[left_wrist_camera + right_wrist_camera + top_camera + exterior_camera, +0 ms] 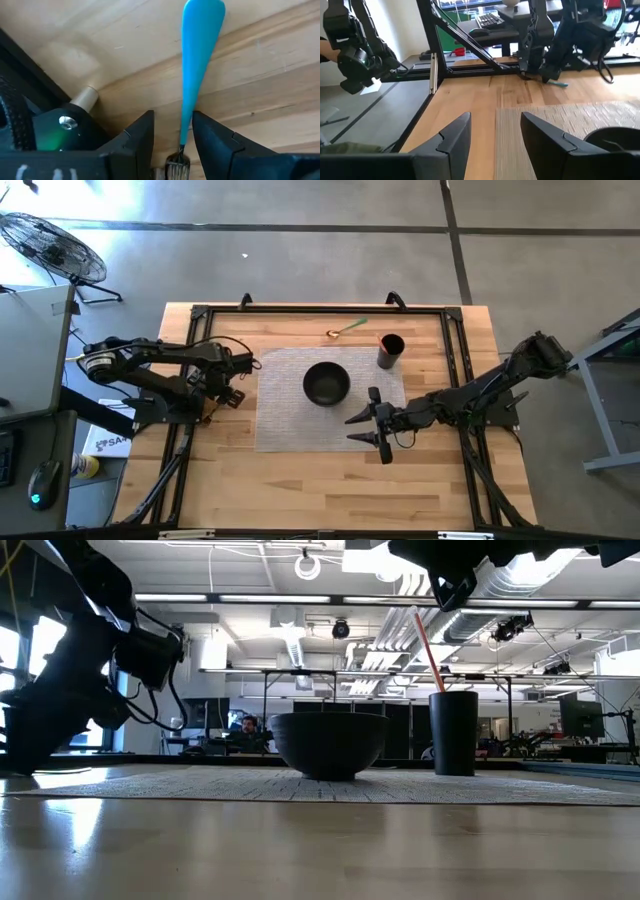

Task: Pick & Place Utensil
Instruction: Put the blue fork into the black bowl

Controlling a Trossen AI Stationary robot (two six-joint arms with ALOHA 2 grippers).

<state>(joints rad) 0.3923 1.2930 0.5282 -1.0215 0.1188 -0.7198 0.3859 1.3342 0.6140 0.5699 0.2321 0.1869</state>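
Note:
A utensil with a blue handle (197, 45) and a metal head (177, 165) lies flat on the bare wood near the table's left edge. My left gripper (173, 115) is down at the table and open, one finger on each side of the narrow end of the handle. The right wrist view shows that gripper (545, 75) with the blue handle tip (561, 84) sticking out. My right gripper (362, 430) hangs open over the woven mat, near the black bowl (326, 383). A black cup (390, 350) holds a red stick. My left gripper straddles the blue handle's narrow end (186, 127), just above the metal head, coming from above with its fingers across the utensil. The handle runs close along one finger (210, 137). Whether it touches, I cannot tell. The utensil lies flat on the wood.
A grey woven mat (290, 420) covers the table's middle and carries the bowl and cup. A gold spoon with a green handle (347, 330) lies on the wood by the far edge. Black frame rails (180, 450) run along the table's sides. A person sits far behind (247, 727).

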